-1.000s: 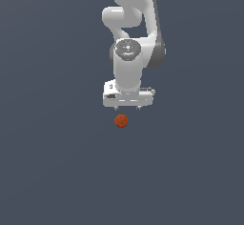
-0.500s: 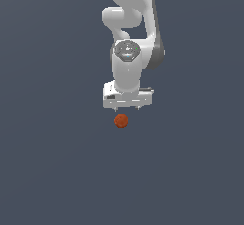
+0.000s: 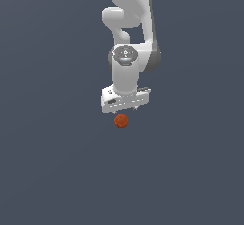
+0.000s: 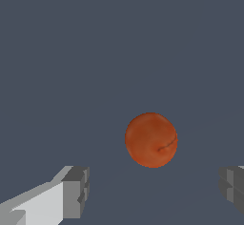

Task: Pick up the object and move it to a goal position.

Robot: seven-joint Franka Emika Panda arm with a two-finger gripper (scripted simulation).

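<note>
Left finger: in the wrist view a white finger ends in a grey, blocky, ridged pad, standing clear of the ball on one side.
Ball: the small orange-red ball lies on the table between the two fingers, touching neither; it sits about midway between the far pad and the white one, and a little ahead of both tips.
Right finger: only a grey stepped pad shows at the picture's edge, well apart from the first finger.
Claw: the claw is spread wide, holding nothing; in the exterior view it hangs just above the ball, pointing down, with the ball slightly toward that view's left of its middle.
Ball surface: round, faintly mottled, matte, with a thin dark curved seam line.
Arm: smooth white rounded shells with dark grey joints.
Table: the table is flat, plain, dark slate-blue.
</note>
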